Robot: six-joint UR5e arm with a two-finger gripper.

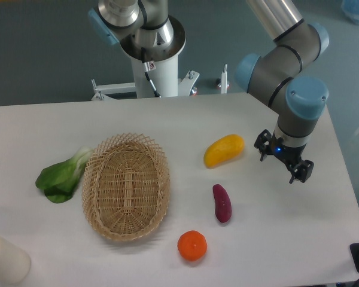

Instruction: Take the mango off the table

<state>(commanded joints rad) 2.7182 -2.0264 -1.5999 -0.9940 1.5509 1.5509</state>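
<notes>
The mango (pixel 223 150), yellow with an orange tint at its lower left end, lies on the white table (pixel 269 239) right of centre. My gripper (pixel 282 160) hangs to the right of it, a short gap away and well above the tabletop. Its two black fingers are spread apart with nothing between them, so it is open. One fingertip (pixel 264 143) points toward the mango's right end; the other sits lower right.
A dark purple sweet potato (pixel 221 203) lies below the mango, and a round orange fruit (pixel 192 246) near the front edge. A woven basket (pixel 126 186) sits left of centre, with a leafy green vegetable (pixel 63 176) beside it. A white cylinder (pixel 6 258) stands front left.
</notes>
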